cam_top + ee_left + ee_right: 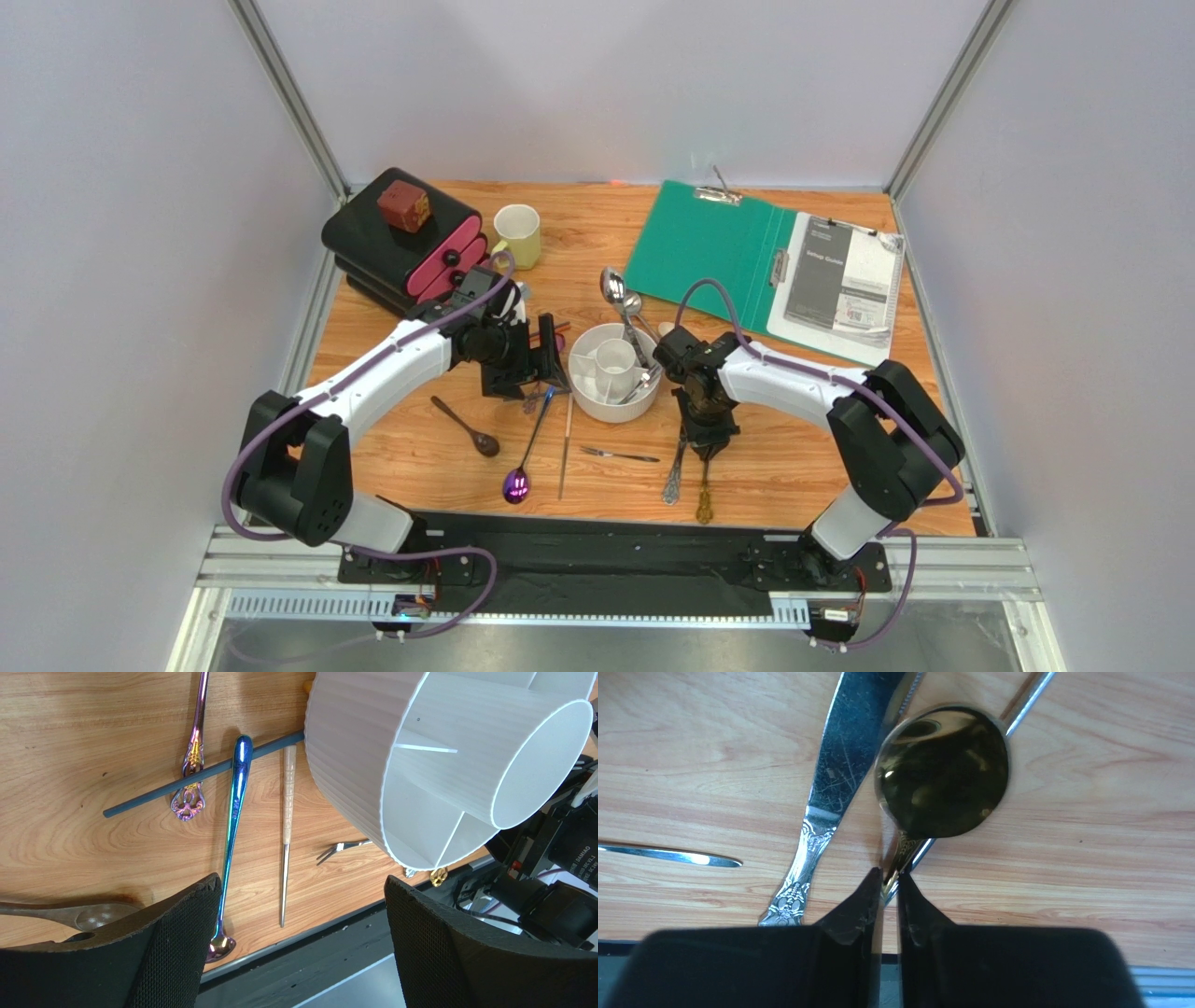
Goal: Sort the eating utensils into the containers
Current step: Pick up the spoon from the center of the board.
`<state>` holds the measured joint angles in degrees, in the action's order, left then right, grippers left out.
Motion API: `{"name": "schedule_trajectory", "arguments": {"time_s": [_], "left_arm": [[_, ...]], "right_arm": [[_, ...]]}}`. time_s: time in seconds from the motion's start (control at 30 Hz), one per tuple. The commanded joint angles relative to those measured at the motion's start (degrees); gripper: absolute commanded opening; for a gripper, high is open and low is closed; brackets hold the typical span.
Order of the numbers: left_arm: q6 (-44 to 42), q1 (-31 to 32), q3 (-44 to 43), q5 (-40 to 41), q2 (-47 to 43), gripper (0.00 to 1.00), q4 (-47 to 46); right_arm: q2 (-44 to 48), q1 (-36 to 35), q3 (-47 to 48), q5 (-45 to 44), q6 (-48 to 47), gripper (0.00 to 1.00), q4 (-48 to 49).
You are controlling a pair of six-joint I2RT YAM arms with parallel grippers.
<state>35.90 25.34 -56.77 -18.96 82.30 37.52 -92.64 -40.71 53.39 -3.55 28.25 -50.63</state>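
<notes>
Right end effector (pixel 890 882): jaws all but shut, pinching the thin neck of the gold spoon (pixel 941 770) just below its bowl; the spoon lies flat on the worktop (pixel 1088 847), not yet lifted. The knife (pixel 840 763) lies against the spoon's left side; a thin silver rod (pixel 1032 691) runs under the bowl.

Risks, as I judge them: the grip is on a narrow, slick neck with the bowl's weight off to one end, so the spoon could swivel or slip on the lift; the fingertips sit down at the wood and could scrape; the knife and rod could be dragged or flicked as the spoon rises.

Left end effector (pixel 302 952): jaws wide apart, nothing held; it hangs over loose pieces just beside the holder (pixel 615 412): purple spoon (pixel 235 812) crossed with a dark chopstick (pixel 203 773).

Holder: one silver spoon stands in it, bowl up, leaning toward the back; which compartment I cannot tell; the compartments seen from the left wrist look bare. The left arm crowds it, so a delivery could knock the leaning spoon or nudge the holder.

Mug (pixel 516 234): back left, well apart; nothing shows above its rim.
</notes>
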Motion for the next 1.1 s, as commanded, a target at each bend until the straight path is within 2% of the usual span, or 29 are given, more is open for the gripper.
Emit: {"name": "schedule_trajectory", "arguments": {"time_s": [0.0,0.03,0.63,0.83,1.07], "left_arm": [[-0.39,-0.21,-0.89,-0.02,-1.0,0.91,-0.51],[-0.48,-0.21,-0.88,-0.11,-1.35,0.91,-0.6],[0.48,-0.21,-0.62,-1.17,-0.21,0.91,-2.71],[1.28,-0.21,-1.76,-1.17,1.28,0.91,-2.8],[1.81,-0.12,-2.64,-1.61,3.21,0.9,-2.71]], "right_arm": [[-1.67,0.02,-0.3,1.71,0.93,0.03,2.91],[-1.58,0.02,-0.21,1.62,1.02,0.0,2.21],[8.79,0.8,4.44,-9.54,1.72,0.0,-5.44],[9.5,3.44,5.06,-7.43,-0.03,0.0,-5.0],[5.37,6.87,2.25,-4.8,-1.44,0.0,-1.58]]}}
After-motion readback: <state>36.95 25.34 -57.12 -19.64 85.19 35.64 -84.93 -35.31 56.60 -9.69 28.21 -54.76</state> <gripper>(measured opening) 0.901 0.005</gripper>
